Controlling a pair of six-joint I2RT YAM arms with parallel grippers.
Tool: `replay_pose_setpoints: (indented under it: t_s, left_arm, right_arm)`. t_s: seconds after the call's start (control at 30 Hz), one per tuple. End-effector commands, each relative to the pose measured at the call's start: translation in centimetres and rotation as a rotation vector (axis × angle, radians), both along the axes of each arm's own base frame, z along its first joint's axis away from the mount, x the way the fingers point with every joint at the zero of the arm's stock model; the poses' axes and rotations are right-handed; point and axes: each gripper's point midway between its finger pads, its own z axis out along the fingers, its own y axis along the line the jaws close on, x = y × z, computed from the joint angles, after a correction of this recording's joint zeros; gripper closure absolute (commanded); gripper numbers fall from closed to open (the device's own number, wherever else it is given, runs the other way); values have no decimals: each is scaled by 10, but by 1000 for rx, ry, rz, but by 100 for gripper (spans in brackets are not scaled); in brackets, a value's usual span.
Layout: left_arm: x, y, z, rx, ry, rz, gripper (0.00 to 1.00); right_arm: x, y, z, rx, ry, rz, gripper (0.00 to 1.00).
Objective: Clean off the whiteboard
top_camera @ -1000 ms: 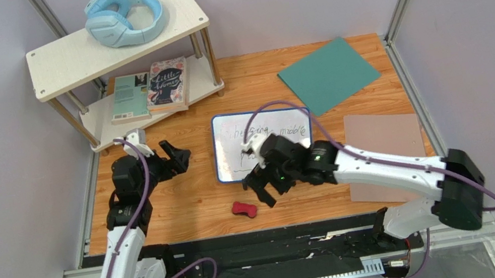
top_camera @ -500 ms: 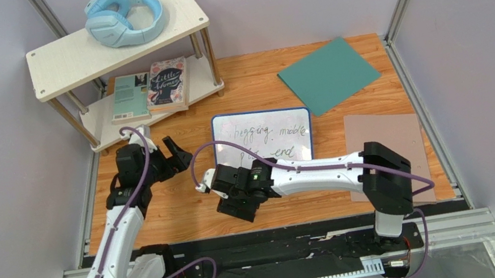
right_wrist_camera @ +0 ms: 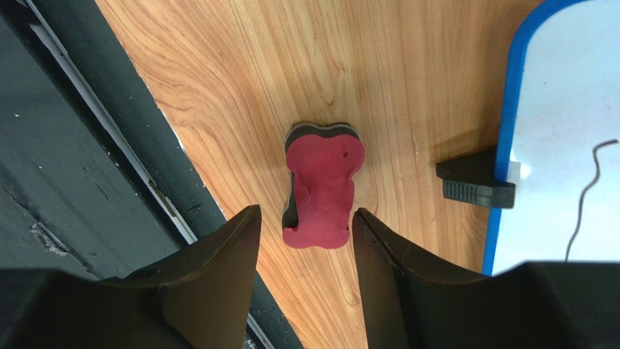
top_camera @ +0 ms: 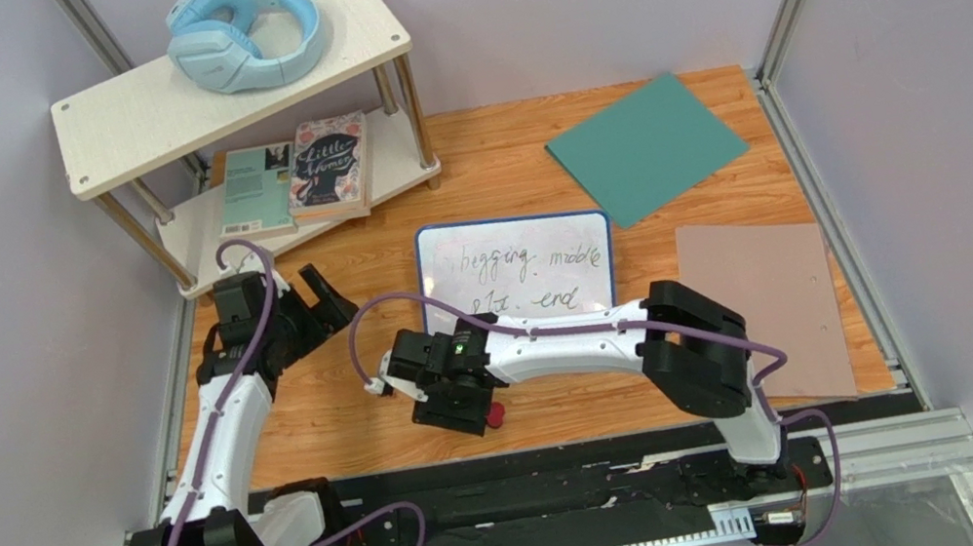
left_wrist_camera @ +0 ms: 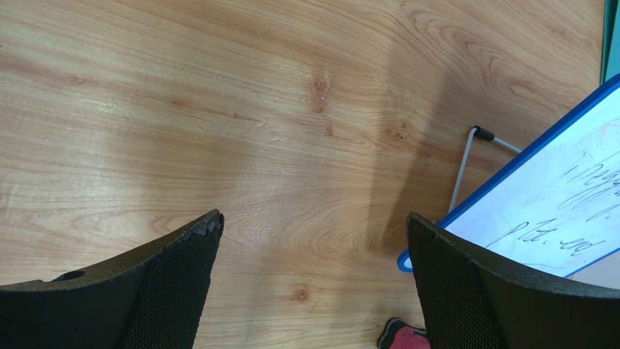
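The whiteboard (top_camera: 519,278), white with a blue frame and dark handwriting, stands propped up mid-table; its corner shows in the left wrist view (left_wrist_camera: 553,203) and its edge in the right wrist view (right_wrist_camera: 560,109). A red eraser (right_wrist_camera: 322,189) with a black base lies on the wood just in front of the board, mostly hidden under my right gripper (top_camera: 463,403) from above. That gripper (right_wrist_camera: 305,212) hangs over the eraser's near end, its jaws partly narrowed and straddling it, with a gap still showing on the left side. My left gripper (top_camera: 305,304) stands wide open over bare wood (left_wrist_camera: 313,218), left of the board.
A two-tier shelf (top_camera: 125,119) at the back left carries blue headphones (top_camera: 245,32) and books (top_camera: 298,174). A teal sheet (top_camera: 645,146) and a pinkish-brown mat (top_camera: 764,294) lie to the right. A black rail (top_camera: 542,479) runs along the near edge, close to the eraser.
My right arm swung from above the whiteboard down and left to the eraser, and its jaws narrowed. My left arm drew back a little to the left, still open.
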Motion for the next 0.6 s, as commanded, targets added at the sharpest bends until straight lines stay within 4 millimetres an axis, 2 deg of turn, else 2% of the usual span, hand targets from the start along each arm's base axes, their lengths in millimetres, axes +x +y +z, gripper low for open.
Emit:
replay_pose_setpoints:
  t_s: [0.0,0.33,0.57]
  left_arm:
    - [7,-2,15,-28,-37,-8,1]
    - [10,1,18,-31,-55,-5,1]
    - [11,0,17,-47,-56,-11,1]
  right_arm:
    - [2,7,2,1,53,25,47]
    - [7,4,-18,-71,117,6,54]
    - [12,3,-15,-57,130,-17,53]
